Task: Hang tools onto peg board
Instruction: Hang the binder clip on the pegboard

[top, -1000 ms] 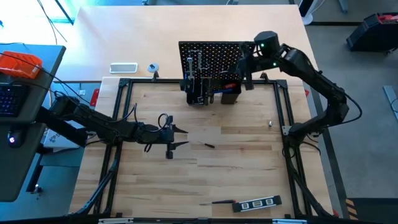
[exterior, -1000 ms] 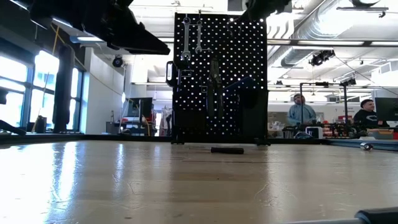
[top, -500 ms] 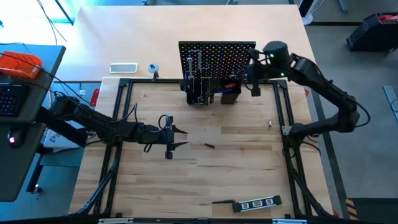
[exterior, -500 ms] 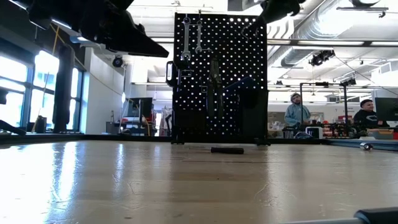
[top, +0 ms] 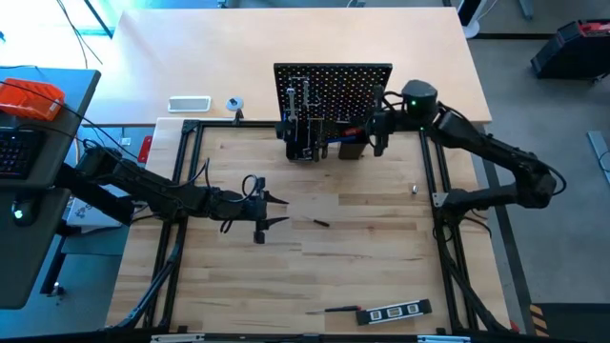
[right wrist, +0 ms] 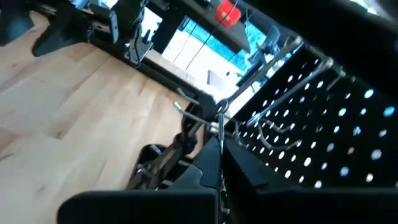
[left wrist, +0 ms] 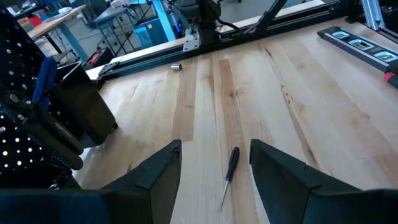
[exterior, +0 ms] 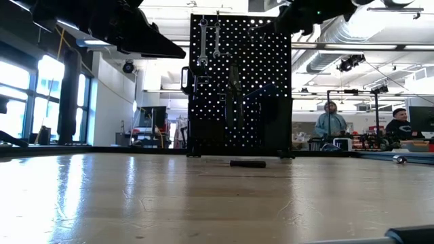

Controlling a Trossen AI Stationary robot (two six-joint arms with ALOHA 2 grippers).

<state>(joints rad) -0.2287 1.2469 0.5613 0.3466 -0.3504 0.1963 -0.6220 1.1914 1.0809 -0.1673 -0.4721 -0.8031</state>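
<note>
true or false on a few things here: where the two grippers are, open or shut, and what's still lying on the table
1. The right gripper is at the peg board. True.
2. The right gripper is open. False: it is shut.
3. The left gripper is open over a small screwdriver lying on the table. True.
4. The level hangs on the peg board. False: it lies at the table's near edge.
5. Two wrenches hang on the board. True.
</note>
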